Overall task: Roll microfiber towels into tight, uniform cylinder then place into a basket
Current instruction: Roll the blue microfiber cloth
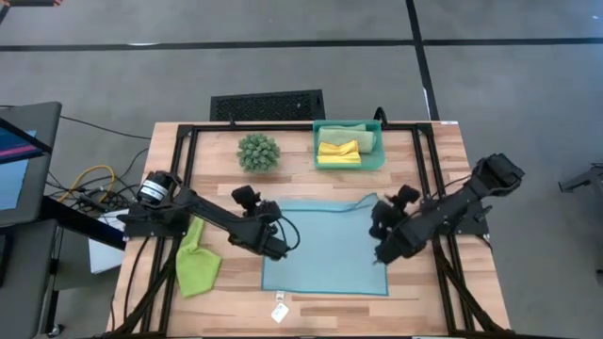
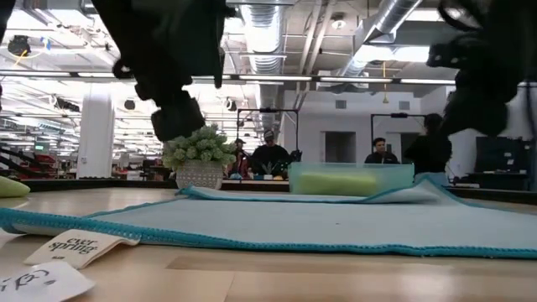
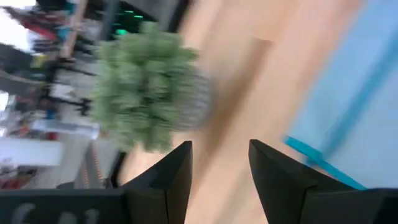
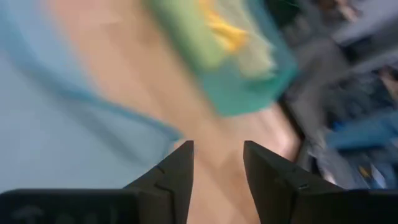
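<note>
Wooden table (image 1: 429,169) seen from above, with both arms over a light blue towel (image 1: 325,245) that lies spread flat at the middle of the table, toward the front edge. The left gripper (image 1: 273,243) hangs over the towel's left edge; the left wrist view shows its two dark fingers (image 3: 171,180) parted with nothing between them. The right gripper (image 1: 384,247) hangs over the towel's right edge — its fingers (image 4: 175,177) likewise stand apart and empty. The towel's far right corner is turned up slightly toward the basket.

The basket (image 1: 376,158) sits at the table's back edge, right of centre, and holds a yellow towel (image 1: 339,153) with a pale green towel (image 1: 347,134) behind it; whether these are rolled cannot be told. A lime green towel (image 1: 196,266) lies crumpled near the left edge. A round spiky plant ball (image 1: 258,152) stands beside the basket — just left of it. A small white tag (image 1: 280,312) lies near the front edge.
</note>
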You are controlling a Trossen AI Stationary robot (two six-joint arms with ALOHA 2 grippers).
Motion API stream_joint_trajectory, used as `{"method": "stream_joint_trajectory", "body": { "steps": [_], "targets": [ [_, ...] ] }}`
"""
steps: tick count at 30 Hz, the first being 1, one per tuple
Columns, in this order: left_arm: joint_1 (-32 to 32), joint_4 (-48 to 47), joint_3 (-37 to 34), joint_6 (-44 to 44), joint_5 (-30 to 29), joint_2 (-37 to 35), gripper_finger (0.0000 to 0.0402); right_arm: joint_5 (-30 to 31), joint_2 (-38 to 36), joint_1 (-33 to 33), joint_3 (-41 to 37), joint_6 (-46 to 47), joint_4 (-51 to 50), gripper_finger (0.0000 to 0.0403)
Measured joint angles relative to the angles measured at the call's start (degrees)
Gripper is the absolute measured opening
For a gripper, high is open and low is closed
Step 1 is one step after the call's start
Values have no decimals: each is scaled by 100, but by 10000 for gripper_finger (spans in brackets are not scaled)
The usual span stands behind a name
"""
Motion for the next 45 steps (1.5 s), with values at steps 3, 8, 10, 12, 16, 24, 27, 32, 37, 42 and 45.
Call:
{"method": "stream_joint_trajectory", "body": {
  "steps": [3,8,10,12,16,24,27,32,37,42,45],
  "targets": [
    [-105,480,23,663,667,-2,153,-474,0,228,-75,-1186,1050,154],
    [-225,1925,4,2097,1799,-2,153,-716,4,143,-569,-2840,3217,130],
    [-289,2634,-39,2721,2125,-2,153,-950,4,1,-683,-3182,3768,121],
    [-336,3098,-53,3212,2396,-2,153,-1308,4,-155,-766,-3410,4151,113],
    [-349,3470,-55,3602,2739,-2,153,-1490,8,-430,-936,-3554,4736,100],
    [-284,3781,-58,3551,2236,5,153,-1763,155,-1483,-1337,-4153,6472,84],
    [-293,4201,-60,3678,2295,7,153,-2039,320,-1878,-1430,-4397,6964,77],
    [-297,4777,-60,3881,2579,7,153,-2176,662,-2234,-1526,-4550,7427,69],
    [-293,5205,-80,4043,2904,9,153,-1645,688,-2383,-1531,-4303,7465,63],
    [-306,5969,-434,4366,3117,9,153,-1592,579,-2554,-1530,-4152,7476,60],
    [-291,6447,-740,4514,3524,11,153,-1588,594,-2748,-1530,-4117,7434,60]
  ]
}}
